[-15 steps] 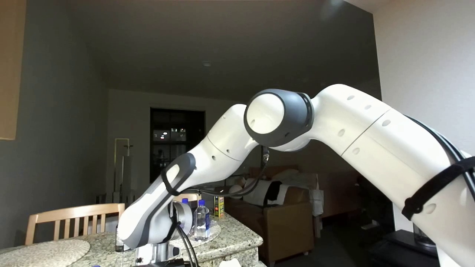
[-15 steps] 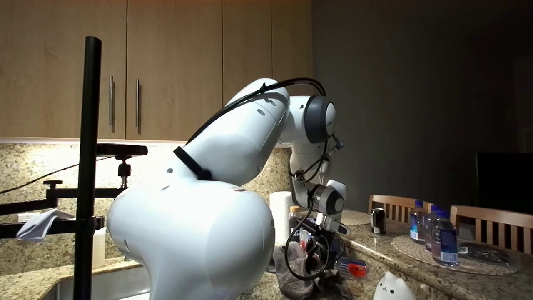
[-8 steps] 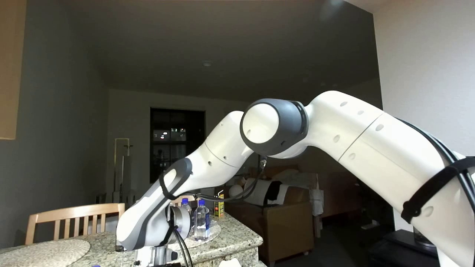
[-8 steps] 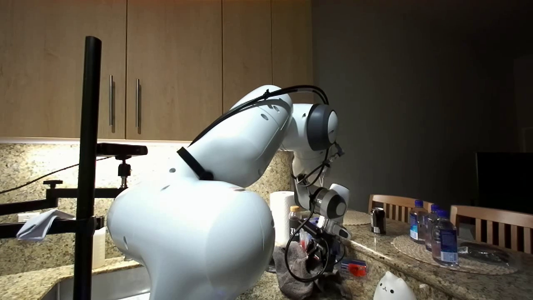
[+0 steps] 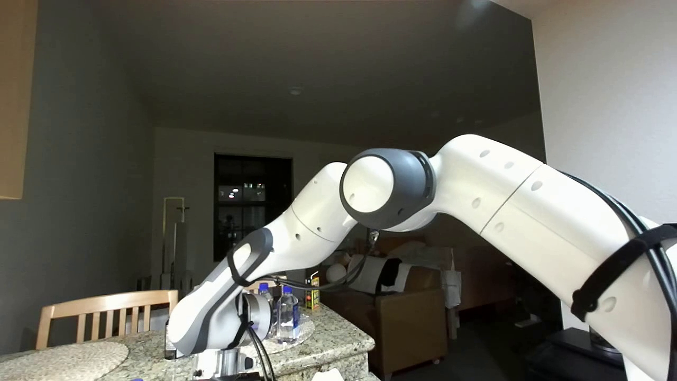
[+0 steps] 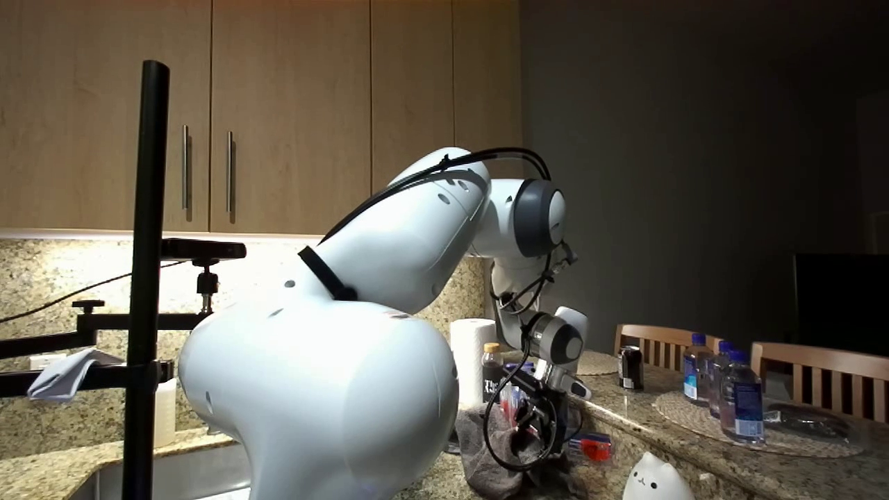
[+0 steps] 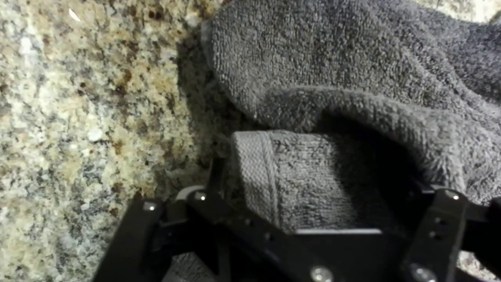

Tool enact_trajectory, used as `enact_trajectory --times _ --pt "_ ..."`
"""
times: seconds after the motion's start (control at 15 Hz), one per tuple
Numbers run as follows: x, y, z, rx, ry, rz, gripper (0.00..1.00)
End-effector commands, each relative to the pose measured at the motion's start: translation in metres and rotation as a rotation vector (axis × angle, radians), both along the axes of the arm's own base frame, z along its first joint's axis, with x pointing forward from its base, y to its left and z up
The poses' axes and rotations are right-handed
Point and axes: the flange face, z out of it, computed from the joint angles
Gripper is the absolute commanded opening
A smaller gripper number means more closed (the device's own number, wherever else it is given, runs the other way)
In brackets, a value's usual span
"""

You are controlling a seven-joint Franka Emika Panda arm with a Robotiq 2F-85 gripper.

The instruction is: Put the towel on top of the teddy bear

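The towel is a grey terry cloth, lying crumpled in thick folds on the speckled stone counter. In an exterior view the towel sits behind the robot's arm, partly covered by the gripper and its cable. My gripper is right over it with jaws wide apart; a hemmed towel edge lies between the fingers, ungripped. Low in an exterior view stands a white rounded figure with pointed ears and a small face; I cannot tell whether this is the teddy bear. No other candidate shows.
Behind the towel stand a paper towel roll and an orange-capped bottle. A blue-red package lies beside the gripper. The raised ledge carries a black can and water bottles. A pale cloth hangs on the black stand.
The arm has come down, its elbow clearly lower in both exterior views. The gripper has hardly moved beside the towel in an exterior view. Towel and white figure look unmoved.
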Motion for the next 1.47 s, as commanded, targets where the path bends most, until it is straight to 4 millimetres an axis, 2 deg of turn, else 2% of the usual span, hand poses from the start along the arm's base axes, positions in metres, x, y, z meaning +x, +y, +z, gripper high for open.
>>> enact_trajectory --times 0.0,0.2,0.27,0.6,1.07,1.13,1.27,1.4 --pt "0.006 -0.009 -0.012 0.036 0.012 0.027 1.00" --pt "0.009 -0.011 -0.009 0.044 0.026 0.046 1.00" --pt "0.005 -0.007 -0.015 0.009 0.007 0.020 1.00" --pt "0.008 -0.002 -0.010 0.024 0.005 0.045 1.00" --pt "0.007 0.028 -0.038 0.035 0.024 0.094 1.00" --pt "0.007 0.031 -0.043 0.035 0.024 0.106 0.80" --pt "0.010 0.037 -0.045 0.041 0.011 0.126 0.67" --pt "0.016 0.042 -0.036 0.060 -0.005 0.143 0.53"
